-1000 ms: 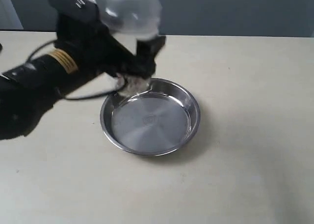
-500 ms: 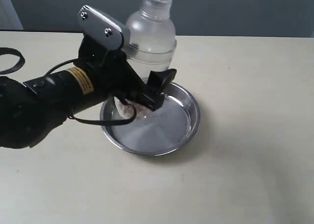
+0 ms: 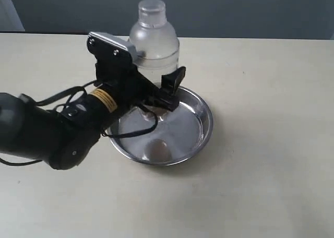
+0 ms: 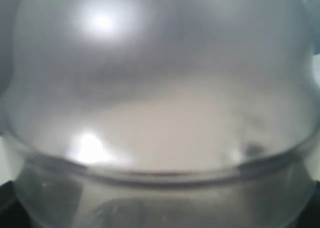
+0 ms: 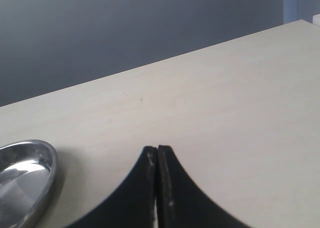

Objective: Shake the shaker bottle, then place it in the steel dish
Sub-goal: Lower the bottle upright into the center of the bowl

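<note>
Toward the bench's [image 3: 271, 144] far edge, your left gripper [image 3: 156, 94] sensibly clamps the probably light, slick shaker bottle [image 3: 154, 45] low on its wall.

Beige matte table [image 3: 271, 159] fills most of the exterior view, from 3 through 6 to 9 o'clock. Surface is plain, with one small dark speck [image 3: 243, 74] toward 2 o'clock. Dark grey-blue wall [image 3: 235, 11] runs across 12 o'clock and meets the table's far edge in a straight line. Pale strip [image 3: 9, 8] sits at the 10 o'clock corner beside the wall; can't tell what it is. Right wrist view shows the same table and wall, plus a lighter blue band [image 5: 300, 3] at the wall's end.
</note>
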